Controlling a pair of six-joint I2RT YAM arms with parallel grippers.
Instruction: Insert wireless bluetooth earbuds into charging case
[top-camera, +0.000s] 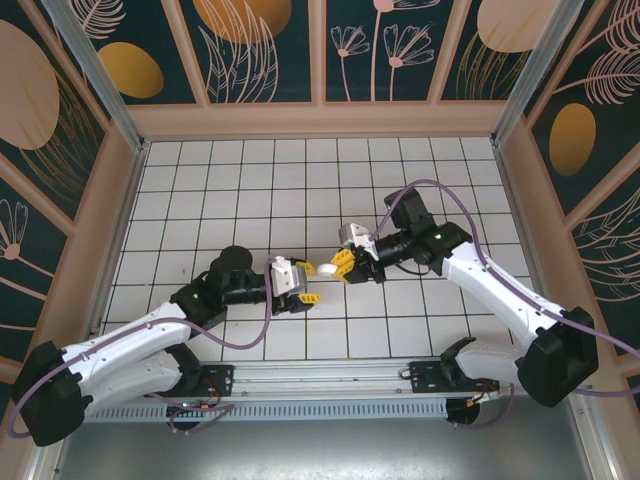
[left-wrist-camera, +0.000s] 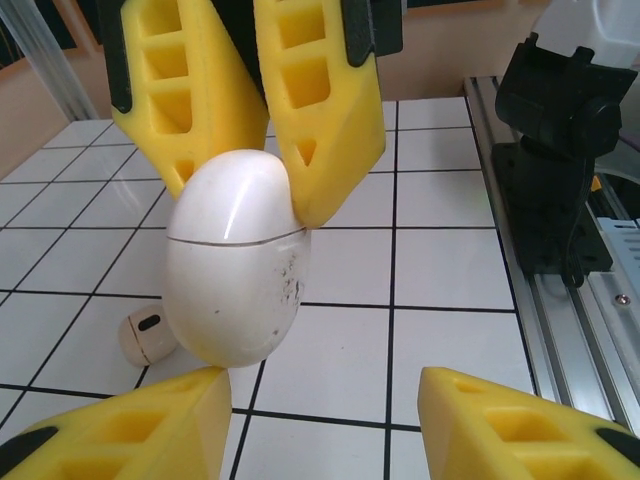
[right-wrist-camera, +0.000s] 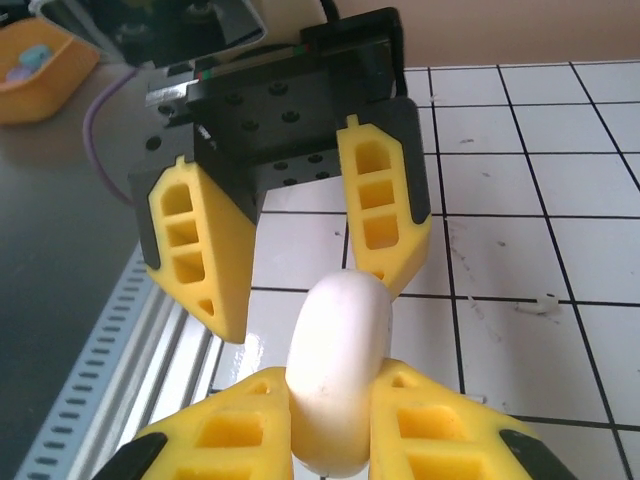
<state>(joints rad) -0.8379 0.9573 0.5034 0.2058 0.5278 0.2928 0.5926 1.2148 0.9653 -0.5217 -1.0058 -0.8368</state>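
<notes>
My right gripper (right-wrist-camera: 335, 382) is shut on the closed white egg-shaped charging case (right-wrist-camera: 340, 320), which hangs well above the tiled table. Seen from above, the case (top-camera: 326, 269) sits between the right gripper (top-camera: 345, 267) and the left gripper (top-camera: 308, 282) at mid table. In the left wrist view the case (left-wrist-camera: 238, 270) hangs from the right gripper's yellow fingers (left-wrist-camera: 325, 110). My left gripper (left-wrist-camera: 320, 388) is open, and one fingertip (left-wrist-camera: 195, 385) touches the case's lower end. One pale pinkish earbud (left-wrist-camera: 145, 335) lies on the tile behind the case, partly hidden by it.
The right arm's black base (left-wrist-camera: 555, 170) and the metal rail (left-wrist-camera: 590, 320) stand close on the right in the left wrist view. An orange bin (right-wrist-camera: 30, 60) sits off the table. A tiny white scrap (right-wrist-camera: 545, 300) lies on a tile. Wooden walls (top-camera: 320, 118) enclose the table.
</notes>
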